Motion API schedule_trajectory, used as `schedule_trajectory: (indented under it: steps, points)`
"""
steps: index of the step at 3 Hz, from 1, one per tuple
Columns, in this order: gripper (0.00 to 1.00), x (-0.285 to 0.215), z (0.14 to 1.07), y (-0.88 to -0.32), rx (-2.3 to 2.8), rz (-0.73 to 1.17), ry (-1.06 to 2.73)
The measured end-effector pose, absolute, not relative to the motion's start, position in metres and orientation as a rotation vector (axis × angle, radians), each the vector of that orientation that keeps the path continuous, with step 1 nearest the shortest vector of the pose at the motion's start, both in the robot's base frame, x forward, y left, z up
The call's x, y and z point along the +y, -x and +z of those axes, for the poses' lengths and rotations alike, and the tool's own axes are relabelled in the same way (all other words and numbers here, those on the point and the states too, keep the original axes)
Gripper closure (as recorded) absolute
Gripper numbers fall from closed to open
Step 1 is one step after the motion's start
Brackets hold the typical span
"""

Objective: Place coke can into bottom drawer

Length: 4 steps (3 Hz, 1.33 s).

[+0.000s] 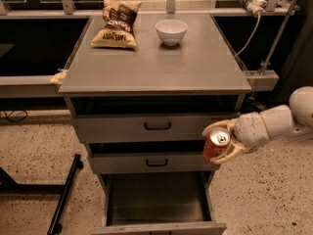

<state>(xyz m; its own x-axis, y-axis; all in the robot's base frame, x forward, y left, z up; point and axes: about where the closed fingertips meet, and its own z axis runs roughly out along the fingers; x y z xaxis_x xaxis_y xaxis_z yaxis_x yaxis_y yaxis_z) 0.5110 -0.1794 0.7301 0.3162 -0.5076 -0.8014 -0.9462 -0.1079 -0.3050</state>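
Dim, warm overhead light; claw (214, 145) holding coke can (217, 142) beside the shadowed cabinet (112, 129) front.

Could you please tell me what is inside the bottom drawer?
The bottom drawer shows only its bare grey floor; its rear is hidden beneath the middle drawer. The gripper holds the coke can outside it, by the middle drawer's right end.

1. Gripper (214, 144) out front, fingers clamped around the coke can (217, 150), right by the middle drawer's (146, 163) right end.
2. Bottom drawer (156, 199) pulled out, lower left of the can.
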Motion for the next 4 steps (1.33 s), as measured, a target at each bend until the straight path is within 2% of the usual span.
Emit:
schedule_trajectory:
  steps: [2,3,4]
  points:
    - [1.0,-0.245,0.56,-0.526,1.467,0.634,1.773]
    - [1.0,-0.245,0.56,-0.526,1.467,0.634,1.773]
    - [1.0,-0.255,0.517,-0.531,1.469,0.637,1.776]
